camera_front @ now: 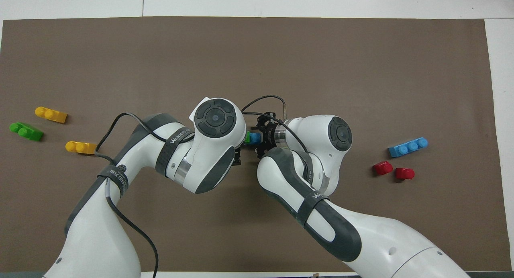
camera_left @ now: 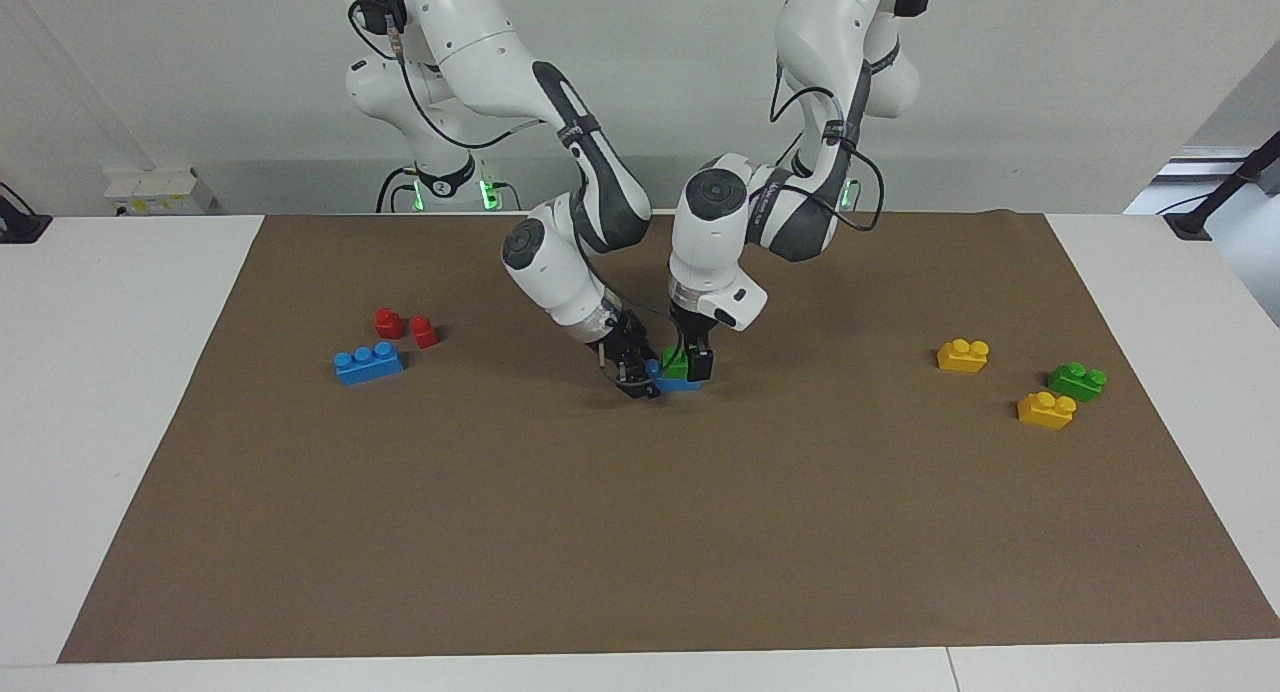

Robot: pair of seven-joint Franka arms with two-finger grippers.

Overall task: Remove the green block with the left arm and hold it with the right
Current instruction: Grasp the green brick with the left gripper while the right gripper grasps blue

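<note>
Green block [camera_left: 676, 363], bright plastic, sits on a blue brick [camera_left: 682, 382] at the facing view's centre, with the left gripper [camera_left: 692, 364] open above it and the right gripper [camera_left: 637, 375] gripping the blue brick. Overhead, both wrists hide the fingers; only slivers of green block [camera_front: 247, 137] and blue brick [camera_front: 254, 138] show mid-frame.

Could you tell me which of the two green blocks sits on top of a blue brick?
The green block between the two claws at mid-mat; it rests on a blue brick. The other green block lies directly on the mat beside yellow bricks.
</note>
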